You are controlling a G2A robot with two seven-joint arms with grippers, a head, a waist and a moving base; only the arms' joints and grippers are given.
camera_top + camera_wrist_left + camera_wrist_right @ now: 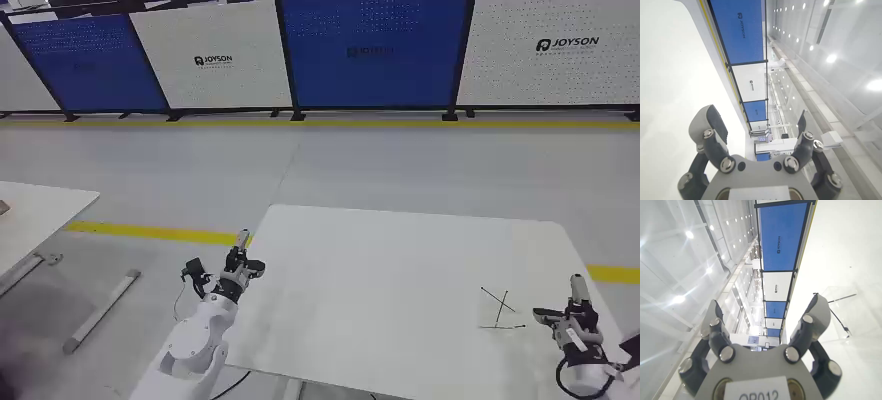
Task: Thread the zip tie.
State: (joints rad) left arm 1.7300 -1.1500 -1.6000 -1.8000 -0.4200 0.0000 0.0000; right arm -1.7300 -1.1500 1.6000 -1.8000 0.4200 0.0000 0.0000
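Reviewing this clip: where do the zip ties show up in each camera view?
Top view: zip ties lie crossed on the near right part of the white table, beside the right claw.
Right wrist view: zip ties are thin black lines just beyond one finger of the right claw.
Left wrist view: left claw beside the white table.
Shared landmark: the blue panels behind the yellow floor line.

White arm (200,340), grey left pincer (757,110), black pads (717,121), silver screws (727,165).
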